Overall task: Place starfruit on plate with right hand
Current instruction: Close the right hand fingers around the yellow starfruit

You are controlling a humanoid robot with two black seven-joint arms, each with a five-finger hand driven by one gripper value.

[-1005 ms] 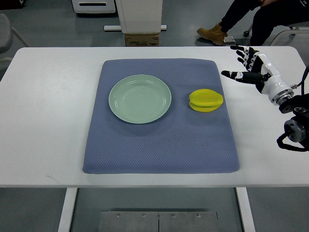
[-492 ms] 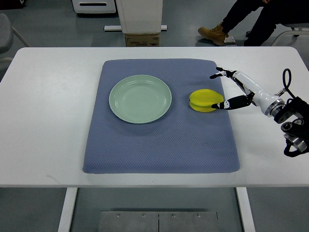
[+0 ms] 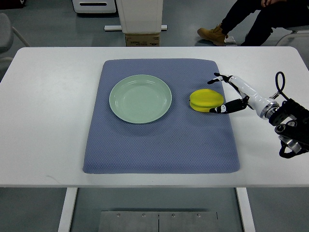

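Note:
A yellow starfruit (image 3: pixel 206 100) lies on the blue mat (image 3: pixel 161 145), to the right of a pale green plate (image 3: pixel 140 98) that holds nothing. My right hand (image 3: pixel 216 94) comes in from the right edge. Its fingers are spread wide around the starfruit's right side, one fingertip (image 3: pixel 212 80) behind the fruit and one (image 3: pixel 214 110) in front, at its right edge. It holds nothing. The left arm does not show.
The mat lies on a white table (image 3: pixel 43 121). A person's legs and a tan boot (image 3: pixel 212 34) show beyond the table's far right edge. A cardboard box (image 3: pixel 142 38) and a white stand sit behind the far edge.
My right hand has swung down and to the left from the table's far right corner to the starfruit, and now brackets its right side. The fruit and plate have not moved.

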